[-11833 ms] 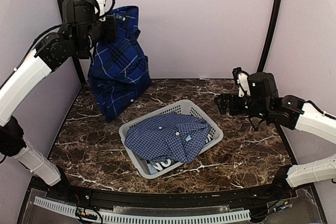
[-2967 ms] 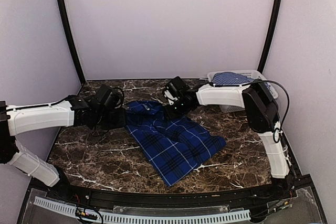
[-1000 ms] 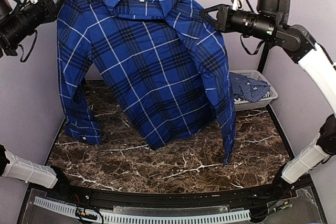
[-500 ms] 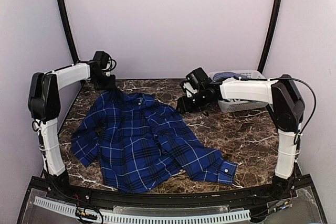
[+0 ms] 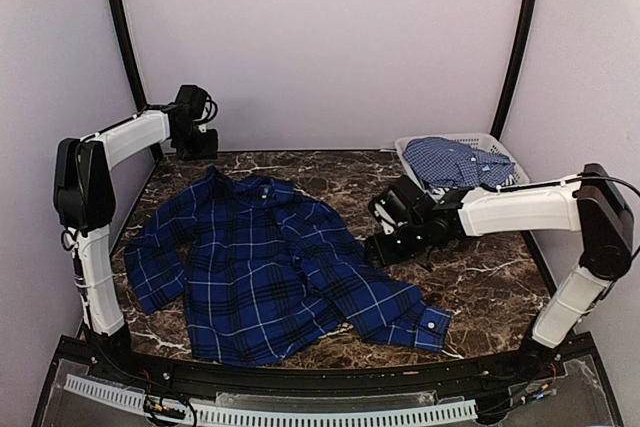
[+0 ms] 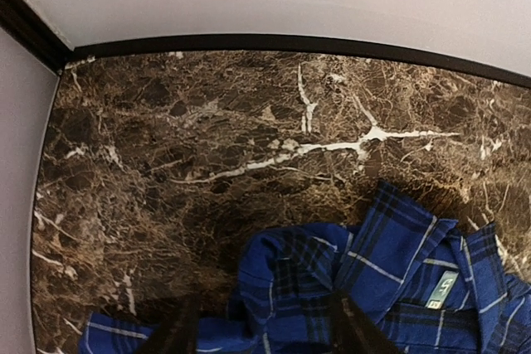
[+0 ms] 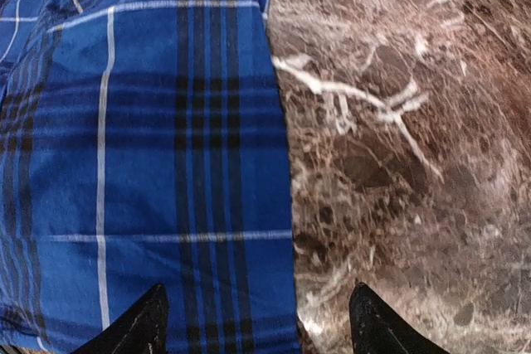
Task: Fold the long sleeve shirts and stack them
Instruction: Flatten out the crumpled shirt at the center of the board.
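The dark blue plaid long sleeve shirt (image 5: 270, 277) lies spread on the marble table, collar toward the back. My left gripper (image 5: 195, 139) hangs open at the back left corner, just behind the shirt's shoulder; in the left wrist view its fingertips (image 6: 178, 333) straddle bunched plaid cloth (image 6: 332, 279) without pinching it. My right gripper (image 5: 380, 237) stands open low over the shirt's right edge, and in the right wrist view the plaid (image 7: 149, 163) lies flat under its spread jaws. The lighter blue checked shirt (image 5: 455, 162) is heaped in the basket.
The pale lattice basket (image 5: 465, 137) stands at the back right corner against the wall. Bare marble (image 5: 480, 277) shows to the right of the shirt and along the back. A black frame post (image 5: 120, 37) rises beside the left arm.
Both grippers have opened and let go of the plaid shirt, which dropped from mid-air onto the table. The right arm has since drawn back from the shoulder to the shirt's right edge.
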`<move>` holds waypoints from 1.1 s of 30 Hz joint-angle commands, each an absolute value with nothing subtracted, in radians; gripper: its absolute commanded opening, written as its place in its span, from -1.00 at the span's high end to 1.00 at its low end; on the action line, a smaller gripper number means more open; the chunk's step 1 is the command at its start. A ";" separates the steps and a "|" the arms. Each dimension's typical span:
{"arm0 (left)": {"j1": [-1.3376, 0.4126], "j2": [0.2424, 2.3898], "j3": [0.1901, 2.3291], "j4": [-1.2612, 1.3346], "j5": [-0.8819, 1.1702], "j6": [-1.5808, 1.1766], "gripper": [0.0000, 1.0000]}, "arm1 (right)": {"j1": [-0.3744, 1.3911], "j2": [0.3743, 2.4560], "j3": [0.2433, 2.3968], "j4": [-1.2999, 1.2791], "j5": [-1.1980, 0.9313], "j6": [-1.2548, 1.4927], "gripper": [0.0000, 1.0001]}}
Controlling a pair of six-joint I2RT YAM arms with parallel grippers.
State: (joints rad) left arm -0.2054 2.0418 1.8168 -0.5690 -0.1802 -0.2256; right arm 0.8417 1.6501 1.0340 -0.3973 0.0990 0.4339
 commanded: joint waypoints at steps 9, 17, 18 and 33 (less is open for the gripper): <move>-0.210 1.842 1.735 -0.555 -0.155 -0.291 -0.54 | 0.945 1.303 0.794 -0.485 0.182 0.663 -0.63; -0.300 1.629 1.505 -0.468 -0.060 -0.350 -0.57 | 1.004 1.229 0.668 -0.448 0.129 0.791 -0.65; -0.309 1.611 1.452 -0.445 -0.048 -0.368 -0.58 | 1.006 1.232 0.650 -0.426 0.119 0.801 -0.65; -0.534 1.458 1.119 -0.303 0.083 -0.528 -0.61 | 1.009 1.392 0.606 -0.179 0.124 0.892 0.23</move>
State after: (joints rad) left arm -0.5110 1.5204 1.1618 -0.3630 0.0341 -0.4686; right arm 1.0000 1.3537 0.5922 -0.2581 0.1104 0.8597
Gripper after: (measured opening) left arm 0.799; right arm 0.542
